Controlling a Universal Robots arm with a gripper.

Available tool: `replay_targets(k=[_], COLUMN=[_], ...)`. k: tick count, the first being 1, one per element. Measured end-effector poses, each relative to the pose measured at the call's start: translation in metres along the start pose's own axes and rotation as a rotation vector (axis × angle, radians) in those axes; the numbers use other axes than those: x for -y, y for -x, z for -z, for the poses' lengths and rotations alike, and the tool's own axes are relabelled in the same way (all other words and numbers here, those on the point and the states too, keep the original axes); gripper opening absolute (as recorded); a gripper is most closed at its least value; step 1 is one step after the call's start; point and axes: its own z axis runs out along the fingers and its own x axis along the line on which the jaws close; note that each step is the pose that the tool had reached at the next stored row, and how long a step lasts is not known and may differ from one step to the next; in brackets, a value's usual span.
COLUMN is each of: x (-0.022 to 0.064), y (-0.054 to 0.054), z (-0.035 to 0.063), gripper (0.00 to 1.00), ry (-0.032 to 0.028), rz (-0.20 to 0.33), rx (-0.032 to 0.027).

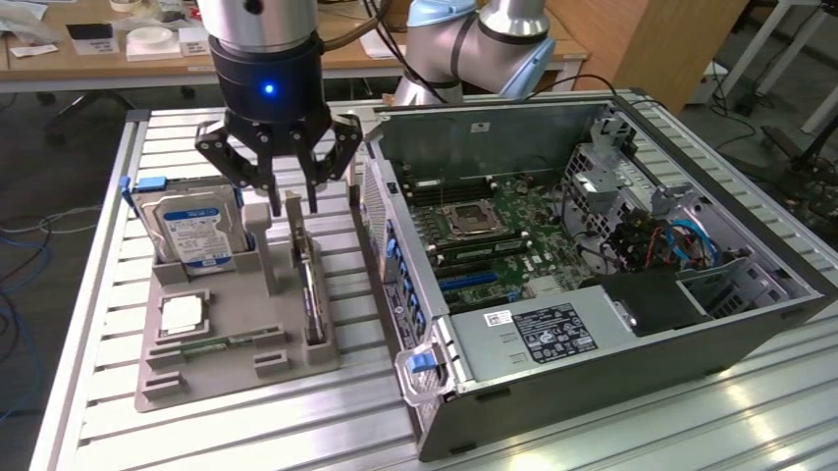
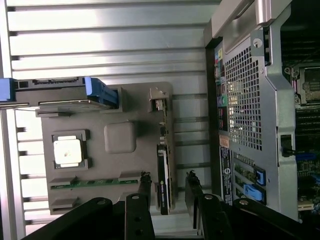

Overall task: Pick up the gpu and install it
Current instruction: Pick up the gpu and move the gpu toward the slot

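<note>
Exterior view: found the gripper [image 1: 288,196] spread open just above the grey holder tray [image 1: 235,368], lined up over the gpu [image 1: 312,294] and gripping nothing. Saw the gpu standing on its long edge in the slot along the tray's edge nearest the computer case [image 1: 590,294]. Noted only a narrow strip of slatted worktop [image 1: 196,432] between that tray edge and the case's perforated wall, so little sideways room there; open air above the card apart from the gripper. In the wrist view, caught the fingertips [image 2: 145,182] flanking the card, one on each side, with slim gaps showing. Marked an upright grey post [image 1: 269,245] just beside the card on the tray's inner side, close under one finger. Spotted the hard drive [image 1: 196,231] upright at the tray's far corner, with a processor chip [image 1: 183,312] lying flat and a memory stick [image 1: 216,345] standing on its long edge toward the tray's opposite edge, well apart from the card.
</note>
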Motion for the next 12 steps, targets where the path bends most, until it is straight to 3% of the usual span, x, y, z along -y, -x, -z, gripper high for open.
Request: replay_targets(k=[5,12], x=[0.0003,0.0004], y=[-0.0002,-0.0003], z=[-0.0063,-0.0079], gripper=[0.42,0.42], ry=[-0.0002,-0.0001], rz=[0.000,0.000], rx=[-0.0002,0.0000])
